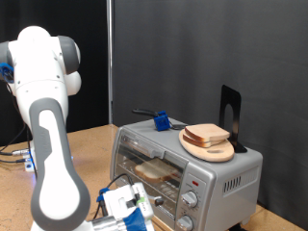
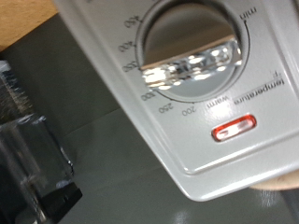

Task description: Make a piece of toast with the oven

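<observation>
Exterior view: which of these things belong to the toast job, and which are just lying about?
Job:
- oven, door shut
- slice inside on the rack
- temperature knob, close before the wrist camera
- gripper, at the oven's front

Lying about:
- plate on the oven, with bread on it
- blue object on the oven
- black stand

Colours, oven scene
Oven (image 1: pixel 231 173) silver-grey, chrome knob (image 2: pixel 192 63), red indicator light (image 2: pixel 234 127); toast (image 1: pixel 207 134) pale with tan crust on light-wood plate (image 1: pixel 214 151); arm (image 1: pixel 48 115) white and grey.
</observation>
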Robot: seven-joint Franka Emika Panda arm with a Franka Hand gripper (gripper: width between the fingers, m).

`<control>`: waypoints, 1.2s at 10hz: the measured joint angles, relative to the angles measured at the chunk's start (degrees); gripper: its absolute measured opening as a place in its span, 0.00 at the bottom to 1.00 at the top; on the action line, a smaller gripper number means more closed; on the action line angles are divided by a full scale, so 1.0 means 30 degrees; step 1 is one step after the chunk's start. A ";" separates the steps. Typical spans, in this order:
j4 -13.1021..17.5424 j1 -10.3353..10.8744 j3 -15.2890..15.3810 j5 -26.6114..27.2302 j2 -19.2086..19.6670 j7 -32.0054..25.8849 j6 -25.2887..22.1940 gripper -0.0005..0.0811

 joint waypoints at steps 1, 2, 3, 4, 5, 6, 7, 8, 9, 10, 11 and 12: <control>0.0165 -0.0048 -0.0080 -0.0137 0.0035 -0.2181 -0.0134 0.84; 0.0568 -0.0078 -0.0087 -0.0462 0.0146 -0.4166 -0.0652 0.84; 0.1214 -0.0089 -0.0089 -0.0971 0.0328 -0.5903 -0.1372 0.84; 0.2041 -0.0092 -0.0087 -0.1520 0.0581 -0.7508 -0.2181 0.84; 0.2921 -0.0097 -0.0089 -0.2143 0.0914 -0.9097 -0.3041 0.84; 0.4064 -0.0098 -0.0090 -0.2649 0.1610 -1.0358 -0.3787 0.84; 0.3945 -0.0097 -0.0091 -0.2478 0.1596 -0.9722 -0.3654 0.84; 0.3935 -0.0102 -0.0089 -0.2718 0.1608 -1.0531 -0.4046 0.84; 0.4229 -0.0107 -0.0113 -0.3664 0.1694 -1.2309 -0.5180 0.84; 0.4695 -0.0110 -0.0150 -0.4762 0.1816 -1.4180 -0.6289 0.84; 0.5278 -0.0110 -0.0194 -0.5910 0.1944 -1.6078 -0.7109 0.84; 0.6006 -0.0109 -0.0251 -0.7049 0.2123 -1.7985 -0.7596 0.84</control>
